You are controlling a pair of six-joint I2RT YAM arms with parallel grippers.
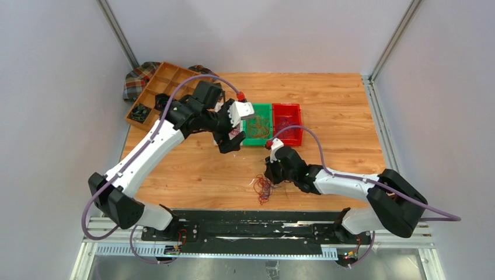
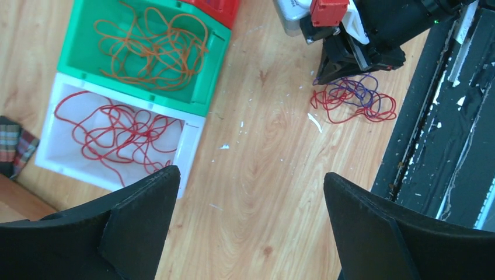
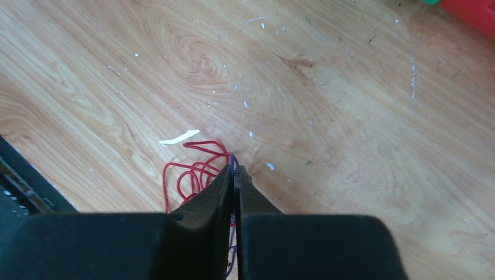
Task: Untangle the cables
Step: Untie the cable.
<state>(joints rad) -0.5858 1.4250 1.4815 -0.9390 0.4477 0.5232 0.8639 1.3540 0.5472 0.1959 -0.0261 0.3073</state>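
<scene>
Left gripper [image 2: 248,181]: jaws spread wide and holding nothing, hovering over the counter [image 2: 257,192] just beside the white bin [image 2: 190,146].

Right gripper [image 3: 235,169]: fingers pressed together at the tips. My wrist view shows a purple strand running up between them, so I log it as pinching the cables [image 2: 353,100].

The cables are a small tangle of red and purple loops. They lie on the bare wood near the front edge of the counter, beside the black rail [image 2: 443,116], and the right gripper comes down on their far side.

Sorted material, seen from the left wrist:
- The white bin holds loose red wires [image 2: 117,131].
- The green bin [image 2: 216,64] touches it and holds orange wires [image 2: 152,46].
- A corner of the red bin [image 2: 216,7] shows next to the green one. I cannot read its contents from this view.

A white scrap [image 3: 180,137] lies on the wood close to the tangle.
</scene>
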